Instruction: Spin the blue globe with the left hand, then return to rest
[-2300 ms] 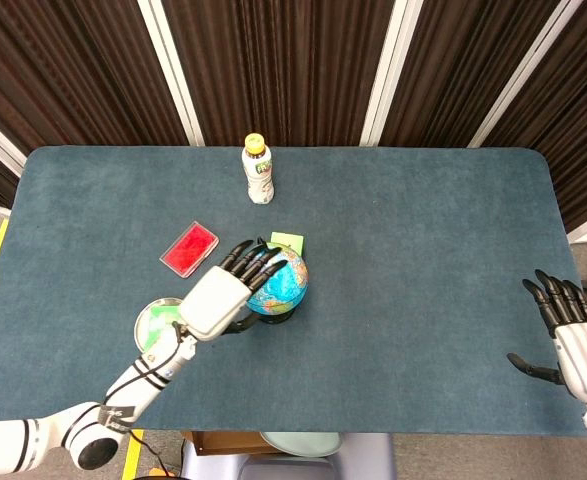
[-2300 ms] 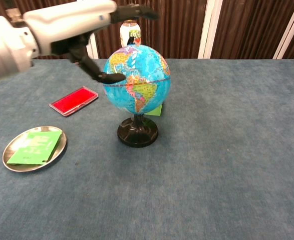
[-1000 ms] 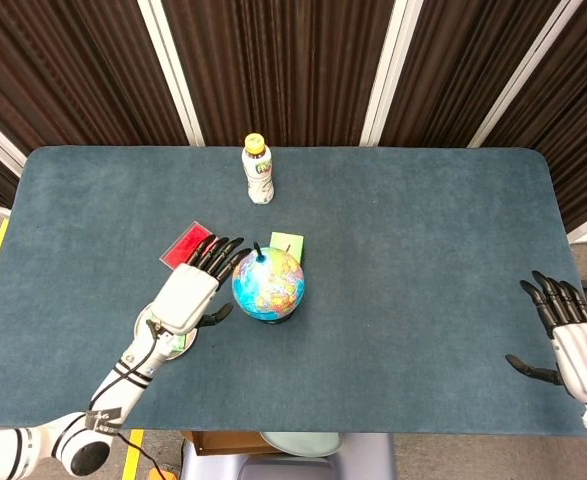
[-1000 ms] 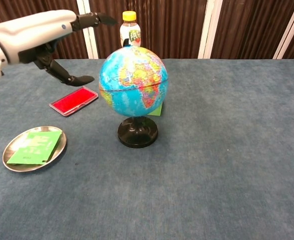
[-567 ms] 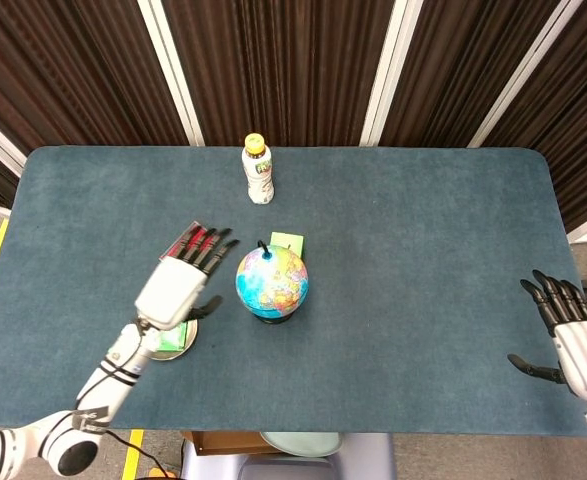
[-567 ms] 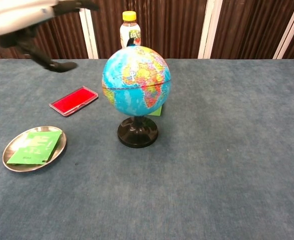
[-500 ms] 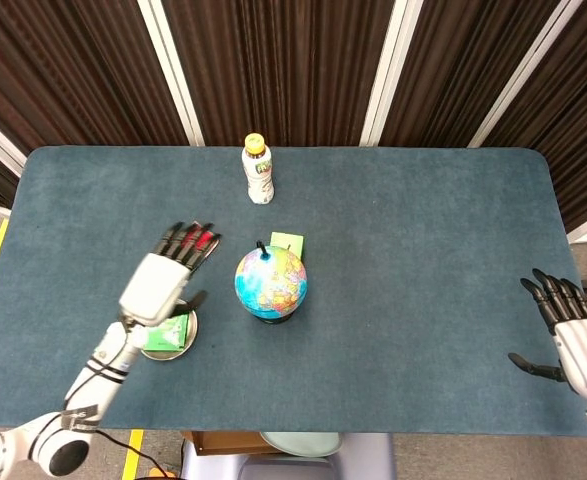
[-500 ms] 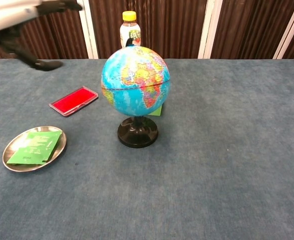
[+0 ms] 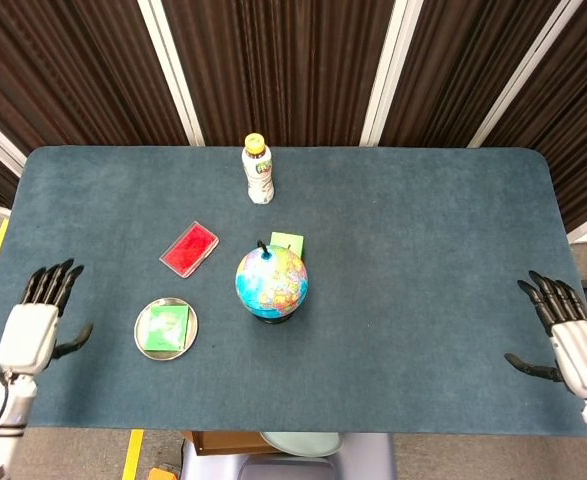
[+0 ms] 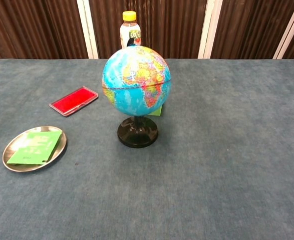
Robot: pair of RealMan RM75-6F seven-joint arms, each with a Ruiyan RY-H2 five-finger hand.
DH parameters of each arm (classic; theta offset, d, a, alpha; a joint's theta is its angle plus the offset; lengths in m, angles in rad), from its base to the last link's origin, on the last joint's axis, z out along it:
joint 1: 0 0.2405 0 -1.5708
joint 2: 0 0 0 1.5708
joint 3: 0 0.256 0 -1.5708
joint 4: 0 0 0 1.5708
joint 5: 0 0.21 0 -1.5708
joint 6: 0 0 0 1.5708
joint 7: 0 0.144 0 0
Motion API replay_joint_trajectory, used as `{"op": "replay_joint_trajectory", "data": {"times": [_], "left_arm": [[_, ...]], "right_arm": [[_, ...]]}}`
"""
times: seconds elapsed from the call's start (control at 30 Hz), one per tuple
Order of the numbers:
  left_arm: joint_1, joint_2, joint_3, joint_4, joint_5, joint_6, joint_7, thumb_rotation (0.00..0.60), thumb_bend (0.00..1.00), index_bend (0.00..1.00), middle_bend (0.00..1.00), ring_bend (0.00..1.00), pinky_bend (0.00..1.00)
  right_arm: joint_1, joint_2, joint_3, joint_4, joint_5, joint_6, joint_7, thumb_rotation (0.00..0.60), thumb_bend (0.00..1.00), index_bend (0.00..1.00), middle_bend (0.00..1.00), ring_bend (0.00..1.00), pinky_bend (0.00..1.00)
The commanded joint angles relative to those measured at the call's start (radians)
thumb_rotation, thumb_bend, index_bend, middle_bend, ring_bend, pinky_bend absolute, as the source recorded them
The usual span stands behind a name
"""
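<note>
Globe (image 9: 271, 282) stands upright on its black base near the middle of the table (image 9: 423, 250), with its spindle tilted toward the far edge. Left hand (image 9: 35, 325) sits at the near-left edge of the table, well apart from the globe, holding nothing, fingers extended and spread, thumb out to the side. Right hand (image 9: 565, 338) sits at the near-right edge in the mirrored pose, likewise empty with fingers apart. Neither hand appears in the chest view.

Governing relation: the globe lies to the right of the left hand and further from the robot, across the metal dish (image 9: 166, 328) holding a green packet (image 9: 165, 327). The left hand is nearer to the globe than the right hand.

Judgement: the left hand's position matches the right hand's rest pose, so the task appears at or very near completion; any remaining move would be a small settling of the arm only.

Other items noted: red case (image 9: 189, 249), bottle (image 9: 258, 169), green note (image 9: 287, 241) just behind the globe base.
</note>
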Motion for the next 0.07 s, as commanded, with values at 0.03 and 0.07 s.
{"op": "replay_joint_trajectory", "data": {"times": [0.03,0.07], "left_arm": [[0.088,-0.006,0.052,0.008,0.031,0.071,-0.018,0.6,0.32,0.05,0.0,0.0,0.0],[0.106,-0.013,0.057,0.014,0.038,0.089,-0.02,0.6,0.32,0.05,0.0,0.0,0.0]], "right_arm": [[-0.027,-0.015,-0.014,0.003,0.0,0.029,-0.008,0.6,0.05,0.0,0.0,0.0,0.0],[-0.033,-0.018,-0.015,0.004,-0.002,0.038,-0.009,0.6,0.05,0.0,0.0,0.0,0.0]]}}
